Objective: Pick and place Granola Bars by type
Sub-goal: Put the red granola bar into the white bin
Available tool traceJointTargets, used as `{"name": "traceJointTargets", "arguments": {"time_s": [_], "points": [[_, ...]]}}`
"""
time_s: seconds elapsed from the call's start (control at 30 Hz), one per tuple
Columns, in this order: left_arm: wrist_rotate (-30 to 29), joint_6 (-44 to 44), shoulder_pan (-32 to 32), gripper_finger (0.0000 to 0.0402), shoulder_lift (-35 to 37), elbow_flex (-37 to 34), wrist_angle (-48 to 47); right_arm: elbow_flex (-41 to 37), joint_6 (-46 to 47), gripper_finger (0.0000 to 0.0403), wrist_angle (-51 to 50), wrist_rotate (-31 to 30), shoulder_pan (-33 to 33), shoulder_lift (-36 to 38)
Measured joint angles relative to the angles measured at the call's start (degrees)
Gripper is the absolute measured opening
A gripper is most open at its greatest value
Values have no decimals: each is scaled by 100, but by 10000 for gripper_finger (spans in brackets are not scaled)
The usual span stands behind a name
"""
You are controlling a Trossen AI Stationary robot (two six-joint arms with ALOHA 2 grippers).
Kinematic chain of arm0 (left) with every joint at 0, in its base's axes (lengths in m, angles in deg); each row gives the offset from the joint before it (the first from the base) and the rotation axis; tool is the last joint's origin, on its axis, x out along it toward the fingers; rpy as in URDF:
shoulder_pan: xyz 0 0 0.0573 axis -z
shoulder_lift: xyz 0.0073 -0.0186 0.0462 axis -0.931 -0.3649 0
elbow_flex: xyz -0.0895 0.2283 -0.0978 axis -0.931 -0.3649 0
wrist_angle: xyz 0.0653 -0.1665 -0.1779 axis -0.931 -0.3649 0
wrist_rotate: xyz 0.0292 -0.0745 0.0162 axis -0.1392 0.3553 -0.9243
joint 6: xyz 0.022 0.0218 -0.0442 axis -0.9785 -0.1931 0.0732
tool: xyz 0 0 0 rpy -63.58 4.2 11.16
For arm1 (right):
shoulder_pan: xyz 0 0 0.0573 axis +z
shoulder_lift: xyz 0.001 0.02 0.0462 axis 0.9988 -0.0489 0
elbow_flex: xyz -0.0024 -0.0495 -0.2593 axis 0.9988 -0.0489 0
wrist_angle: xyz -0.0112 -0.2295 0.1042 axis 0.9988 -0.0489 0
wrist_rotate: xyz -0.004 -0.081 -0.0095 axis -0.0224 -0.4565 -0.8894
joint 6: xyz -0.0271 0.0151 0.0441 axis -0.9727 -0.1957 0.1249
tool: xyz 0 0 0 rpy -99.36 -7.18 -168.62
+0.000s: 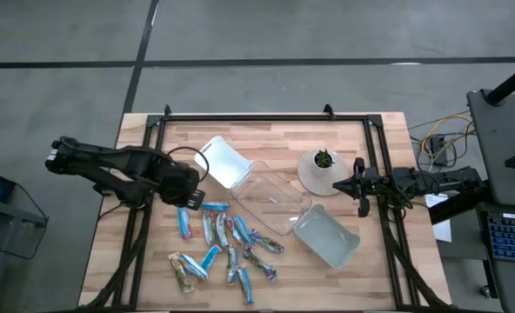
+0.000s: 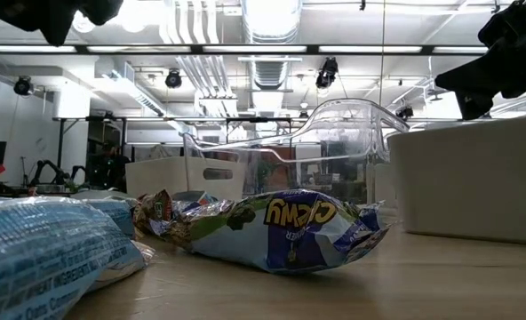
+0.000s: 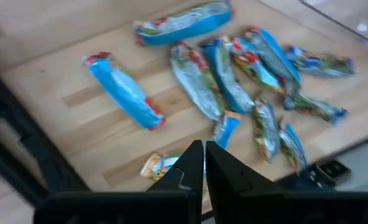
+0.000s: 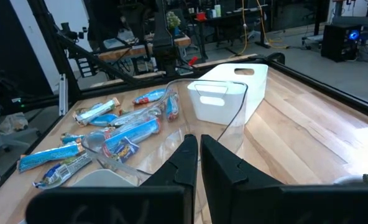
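1. Across the near half of the table (image 1: 153, 139) the bars (image 1: 227, 252) are lying in a loose pile, several overlapping, with one bright blue bar (image 1: 184, 223) sitting apart on the left edge of the group.
2. I am holding the left gripper (image 1: 192, 198) over that edge of the pile, its fingers pressed together and pinching nothing; its wrist view is looking down on the lone blue bar (image 3: 123, 91) with clear wood around it.
3. I am keeping the right gripper (image 1: 359, 187) waiting on the far right beside the small plant (image 1: 324, 161), fingers also pressed together and empty.
4. Three trays are lying on a diagonal behind the pile: a white one (image 1: 223, 160), a clear one (image 1: 270, 202) and another white one (image 1: 327, 236); none is holding a bar yet.
5. I am judging the bars light, with crinkly foil that will slide and crush slightly under the pads.
6. I am planning to take a bar across its narrow width at mid-length, not by the flat crimped ends, which would likely slip or fold.
7. I am favouring the separate blue bar first, since overlapping ones may drag neighbours along.
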Motion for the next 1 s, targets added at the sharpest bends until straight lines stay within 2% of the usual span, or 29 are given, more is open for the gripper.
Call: {"name": "traceJointTargets", "arguments": {"time_s": [0.33,0.77,1.0], "points": [[-268,1331,-13,0,-439,-104,-112,0,0,13,0,0,0,-1],[-391,1391,8,0,-550,-354,-365,-1,0,13,-1,0,0,-2],[-467,1427,28,0,-367,-856,-379,0,0,13,-2,0,0,-1]]}}
